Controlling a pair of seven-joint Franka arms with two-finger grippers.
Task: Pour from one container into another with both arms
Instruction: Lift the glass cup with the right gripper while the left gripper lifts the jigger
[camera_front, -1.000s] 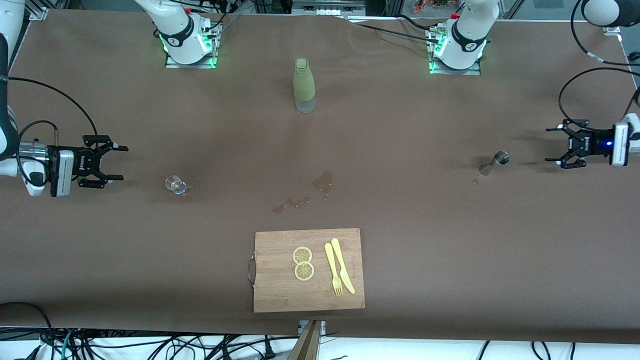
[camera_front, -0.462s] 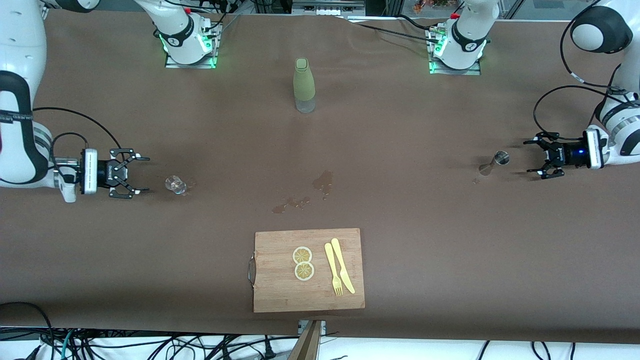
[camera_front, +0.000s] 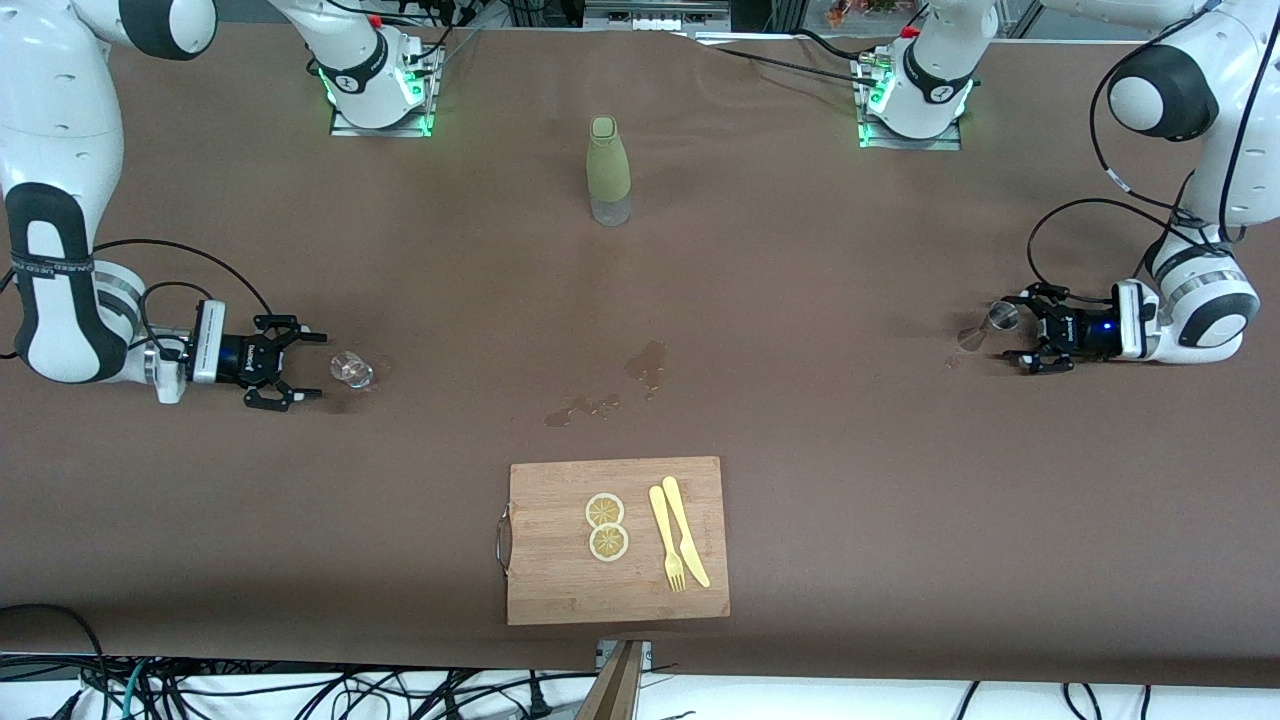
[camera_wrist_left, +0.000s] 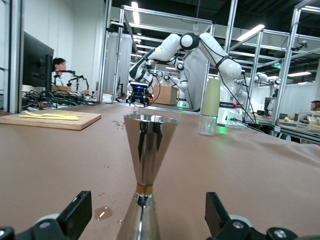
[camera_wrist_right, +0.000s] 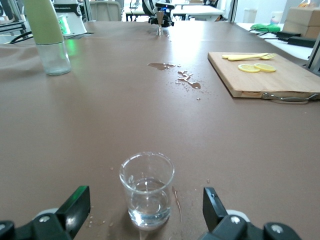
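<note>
Open grippers (camera_front: 1018, 330) (camera_front: 300, 370) beside jigger (camera_front: 988, 324), glass (camera_front: 351, 369)

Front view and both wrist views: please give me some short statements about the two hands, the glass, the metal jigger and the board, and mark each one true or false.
1. The left hand is open, with the metal jigger standing between its fingers. True.
2. The right hand holds the small glass up in the air. False: the glass stands on the table, just in front of the open fingers.
3. The small glass has a little clear liquid in it. True.
4. The green bottle lies on its side on the cutting board. False: it stands upright, farther from the front camera than the board.
5. Two lemon slices, a fork and a knife lie on the cutting board. True.
</note>
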